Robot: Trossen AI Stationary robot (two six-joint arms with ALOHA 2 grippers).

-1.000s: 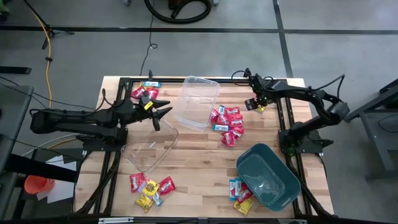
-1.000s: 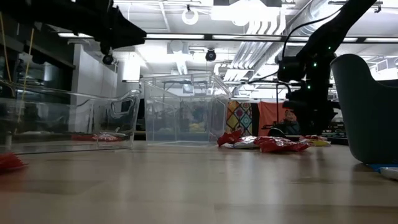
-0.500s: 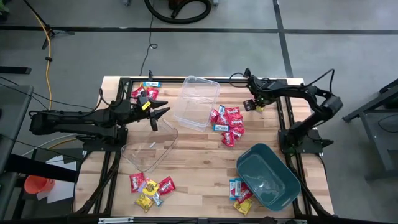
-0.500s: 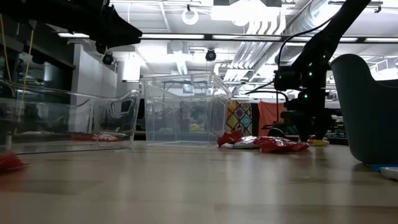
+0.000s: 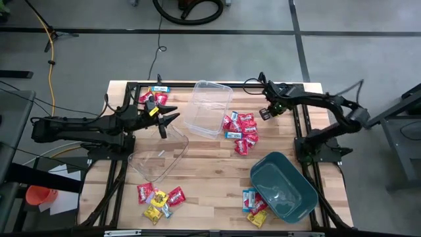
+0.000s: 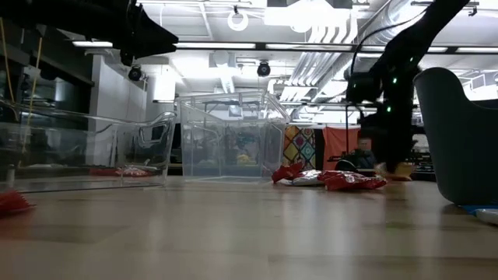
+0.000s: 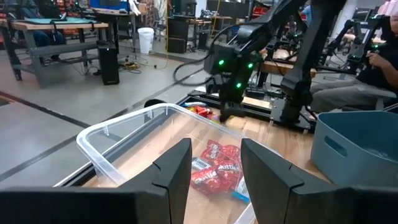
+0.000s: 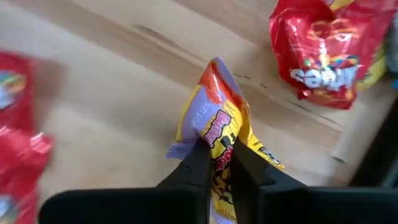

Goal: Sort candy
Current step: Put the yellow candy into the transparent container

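Candy packets lie in heaps on the wood: red ones (image 5: 241,129) at the middle, more at the far left (image 5: 152,97), near left (image 5: 158,200) and near right (image 5: 254,205). My right gripper (image 5: 266,114) hangs at the far right, beside the red heap, shut on a yellow-and-purple packet (image 8: 214,106). My left gripper (image 5: 170,122) hovers open between two clear tubs, with nothing between its fingers (image 7: 214,155). My right gripper pinches the yellow packet's crumpled middle (image 8: 217,142) between its two fingers, which come from above, pointing down. The packet's free end (image 8: 211,74) sticks out past the fingertips, off the wood. The low view shows it a little above the table.
One clear tub (image 5: 209,108) stands at the far middle and another (image 5: 158,155) to its near left. A teal bin (image 5: 284,185) sits at the near right. Red packets lie close to the right gripper. The black frame rail (image 5: 297,122) runs past it.
My right gripper has dipped to the table at the far right, shut on the yellow packet and come up again, shifting slightly toward the red heap. The packet has left its spot on the wood.
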